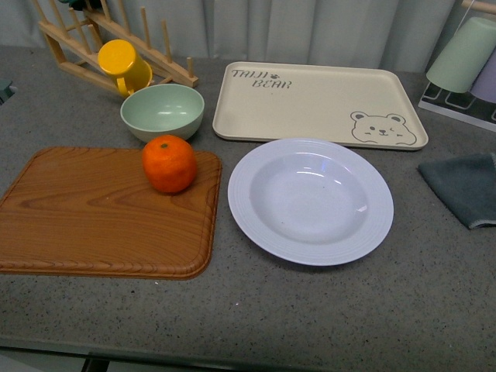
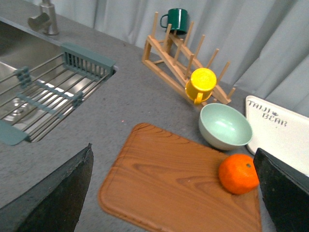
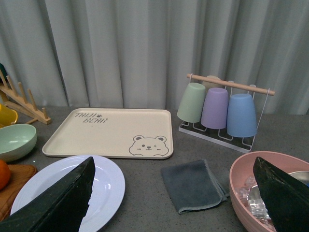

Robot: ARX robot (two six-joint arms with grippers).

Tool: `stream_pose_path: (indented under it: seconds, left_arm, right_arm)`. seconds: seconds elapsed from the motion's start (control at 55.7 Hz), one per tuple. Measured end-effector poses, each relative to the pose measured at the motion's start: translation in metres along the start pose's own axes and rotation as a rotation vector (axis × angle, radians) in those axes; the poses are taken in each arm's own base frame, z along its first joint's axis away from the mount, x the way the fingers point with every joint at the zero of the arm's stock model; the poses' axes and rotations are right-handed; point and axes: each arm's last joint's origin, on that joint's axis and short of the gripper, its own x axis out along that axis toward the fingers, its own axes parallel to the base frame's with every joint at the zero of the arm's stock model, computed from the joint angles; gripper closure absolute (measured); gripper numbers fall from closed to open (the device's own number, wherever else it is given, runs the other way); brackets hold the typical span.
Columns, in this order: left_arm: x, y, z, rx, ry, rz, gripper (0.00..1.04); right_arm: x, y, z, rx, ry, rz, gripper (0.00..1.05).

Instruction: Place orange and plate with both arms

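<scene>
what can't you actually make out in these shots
- Pink bowl, right wrist view: cut off by the frame edge and partly covered by a gripper finger; its contents are too unclear to name.
- Plate, same view: partly behind the other finger and cut off by the frame edge.
- Sink, left wrist view: cut off by the frame edge.
- Hanging cups, front view: cut off by the frame edge.

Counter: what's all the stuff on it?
board: 1, brown, counter
orange: 1, orange, board's far right corner
plate: 1, pale lavender, right of board
bowl: 1, mint green, behind orange
tray: 1, beige, behind plate
yellow mug: 1, yellow, wooden rack
green mug: 1, dark green, rack top
cups: 3, green, purple, blue, wire rack
cloth: 1, grey, right of plate
tub: 1, pink, near cloth
sink: 1, steel, left of board
left end effector: 1, black, open, facing board
right end effector: 1, black, open, facing tray
</scene>
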Motion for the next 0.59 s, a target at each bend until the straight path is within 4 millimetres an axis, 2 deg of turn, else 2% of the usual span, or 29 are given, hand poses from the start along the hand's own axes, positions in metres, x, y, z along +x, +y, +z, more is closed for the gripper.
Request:
stream_pose_path:
  seconds: [0.072,0.233,0.592]
  left_arm:
    - [0.023,-0.011,-0.001,-0.007,0.040,-0.033,0.06]
    - [0.074,-0.036,-0.024,-0.016,0.160,-0.087,0.06]
    - [0.156,-0.098,-0.081,0.077,0.375,-0.282,0.06]
  right_arm:
    - [0.000,0.000,0.000,0.000,0.000,0.000,0.09]
    - [0.000,0.000,0.000,0.000,0.000,0.000,0.09]
    - [0.000,0.000,0.000,0.000,0.000,0.000,0.09]
